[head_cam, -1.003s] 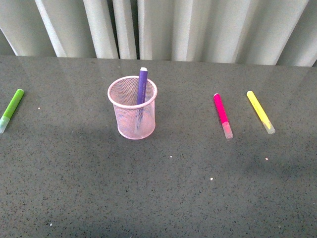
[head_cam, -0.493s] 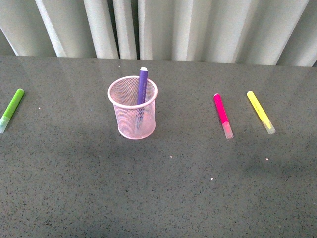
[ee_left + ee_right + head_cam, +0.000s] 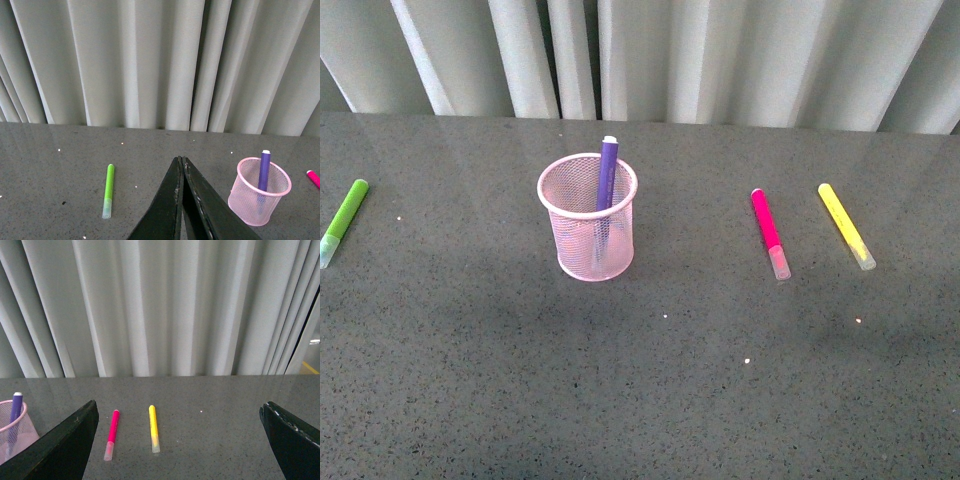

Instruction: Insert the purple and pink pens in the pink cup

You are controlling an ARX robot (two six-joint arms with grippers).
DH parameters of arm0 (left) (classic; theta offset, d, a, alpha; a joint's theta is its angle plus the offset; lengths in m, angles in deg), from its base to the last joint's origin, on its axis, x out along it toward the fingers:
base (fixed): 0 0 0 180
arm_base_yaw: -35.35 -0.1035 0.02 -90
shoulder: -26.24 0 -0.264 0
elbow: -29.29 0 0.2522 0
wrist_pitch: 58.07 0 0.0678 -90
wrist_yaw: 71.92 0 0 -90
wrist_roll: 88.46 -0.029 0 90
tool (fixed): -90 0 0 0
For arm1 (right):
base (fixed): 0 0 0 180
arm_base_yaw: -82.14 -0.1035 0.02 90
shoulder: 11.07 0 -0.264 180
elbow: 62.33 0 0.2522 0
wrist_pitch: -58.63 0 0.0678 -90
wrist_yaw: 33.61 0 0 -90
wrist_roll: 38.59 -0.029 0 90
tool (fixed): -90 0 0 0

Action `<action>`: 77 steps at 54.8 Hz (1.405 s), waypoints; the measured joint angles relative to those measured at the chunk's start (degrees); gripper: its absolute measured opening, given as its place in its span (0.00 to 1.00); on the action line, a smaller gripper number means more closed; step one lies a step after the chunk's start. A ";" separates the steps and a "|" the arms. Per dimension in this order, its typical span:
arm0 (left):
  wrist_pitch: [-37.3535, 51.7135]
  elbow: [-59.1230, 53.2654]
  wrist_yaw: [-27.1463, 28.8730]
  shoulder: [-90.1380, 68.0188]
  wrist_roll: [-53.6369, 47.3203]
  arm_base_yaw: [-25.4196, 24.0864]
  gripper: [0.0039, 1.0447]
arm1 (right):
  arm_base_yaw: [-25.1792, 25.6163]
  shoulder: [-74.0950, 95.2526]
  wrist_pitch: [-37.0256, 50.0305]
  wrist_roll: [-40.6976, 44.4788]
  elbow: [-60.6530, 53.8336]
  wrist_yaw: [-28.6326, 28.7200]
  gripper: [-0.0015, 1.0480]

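On the grey table point(image 3: 470, 380) the pink pen point(image 3: 769, 230) lay near a yellow marker point(image 3: 845, 225); the spread right gripper point(image 3: 180, 405) might grab that instead. The left gripper point(image 3: 181, 160) was pressed together.

Soft even light, faint shadows, sharp focus

Dark grey speckled table point(image 3: 640, 400) fills the scene, its polished top dotted with pale flecks. Right behind the table's far edge hangs a pale grey-white curtain point(image 3: 720, 60), falling in deep vertical folds with shadow between them. The light is soft and even, and the folds mirror faintly on the table along that far edge.
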 joint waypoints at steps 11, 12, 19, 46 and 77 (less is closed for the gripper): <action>-4.76 0.00 0.00 4.85 0.00 0.00 0.03 | 0.00 0.00 0.00 -0.02 0.00 0.00 0.93; -5.14 0.00 0.00 5.25 0.00 0.00 0.03 | 0.00 0.00 0.00 -0.02 0.00 -0.02 0.93; -7.21 0.00 0.00 7.30 0.00 0.00 0.03 | 0.00 0.00 0.00 -0.02 0.00 0.00 0.93; -20.41 0.02 -0.04 20.24 0.00 0.00 0.03 | 0.00 0.00 0.00 0.00 0.00 0.00 0.93; -20.55 0.02 -0.04 20.26 0.00 0.00 0.77 | -1.22 4.72 -7.67 -5.16 3.10 -5.03 0.93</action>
